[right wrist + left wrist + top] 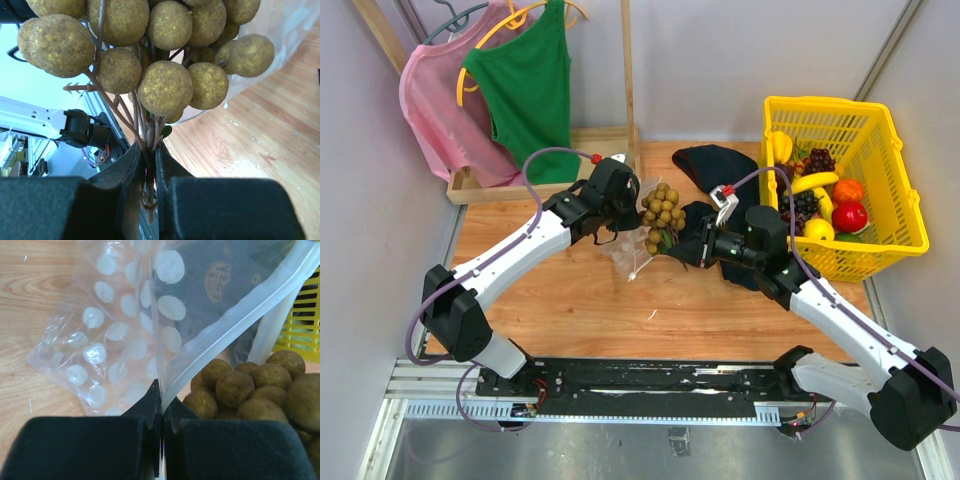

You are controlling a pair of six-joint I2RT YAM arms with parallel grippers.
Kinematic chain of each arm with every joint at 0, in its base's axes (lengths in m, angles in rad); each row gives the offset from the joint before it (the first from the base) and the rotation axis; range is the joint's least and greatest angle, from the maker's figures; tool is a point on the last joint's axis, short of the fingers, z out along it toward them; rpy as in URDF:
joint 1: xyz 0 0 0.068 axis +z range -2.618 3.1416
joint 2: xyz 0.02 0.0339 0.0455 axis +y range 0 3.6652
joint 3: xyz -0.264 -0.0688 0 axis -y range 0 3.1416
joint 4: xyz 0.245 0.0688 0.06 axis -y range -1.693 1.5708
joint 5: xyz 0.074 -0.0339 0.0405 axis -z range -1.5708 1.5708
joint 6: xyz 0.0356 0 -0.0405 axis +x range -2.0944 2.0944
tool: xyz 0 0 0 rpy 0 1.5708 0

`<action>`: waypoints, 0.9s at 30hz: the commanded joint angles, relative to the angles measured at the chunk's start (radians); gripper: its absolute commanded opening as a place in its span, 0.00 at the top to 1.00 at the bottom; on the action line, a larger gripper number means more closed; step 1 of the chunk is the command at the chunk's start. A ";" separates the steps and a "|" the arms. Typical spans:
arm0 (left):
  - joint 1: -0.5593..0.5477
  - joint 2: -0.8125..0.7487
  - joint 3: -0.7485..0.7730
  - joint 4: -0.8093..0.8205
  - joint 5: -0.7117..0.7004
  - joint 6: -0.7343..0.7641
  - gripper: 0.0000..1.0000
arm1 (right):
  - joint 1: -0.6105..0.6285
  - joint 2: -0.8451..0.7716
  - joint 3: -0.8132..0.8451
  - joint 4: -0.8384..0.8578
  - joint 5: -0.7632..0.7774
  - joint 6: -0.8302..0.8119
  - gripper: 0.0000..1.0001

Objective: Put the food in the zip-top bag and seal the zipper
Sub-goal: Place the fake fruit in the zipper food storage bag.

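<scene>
Tan longan cluster (663,212) is held by its stems in your right fingers (137,162), pinched shut, with the fruit end pointing at the bag. Your left fingers (152,400) are clamped on the mouth edge of the clear, white-dotted zip-top bag (120,330). Its zipper strip (240,315) runs just beside the longans, so the push looks to be past that strip.

gripper (150,165) pinching longan cluster (165,85) stems

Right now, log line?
left gripper shut on clear dotted zip-top bag | right gripper shut on tan longan cluster | cluster at bag mouth
</scene>
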 commanded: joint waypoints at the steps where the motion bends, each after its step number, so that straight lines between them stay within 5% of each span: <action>1: 0.004 -0.008 0.029 0.029 0.010 -0.030 1.00 | 0.017 -0.024 -0.028 0.017 0.040 -0.038 0.99; 27: -0.012 -0.071 0.039 0.015 0.080 0.074 1.00 | 0.017 0.151 0.041 -0.123 -0.029 -0.214 0.99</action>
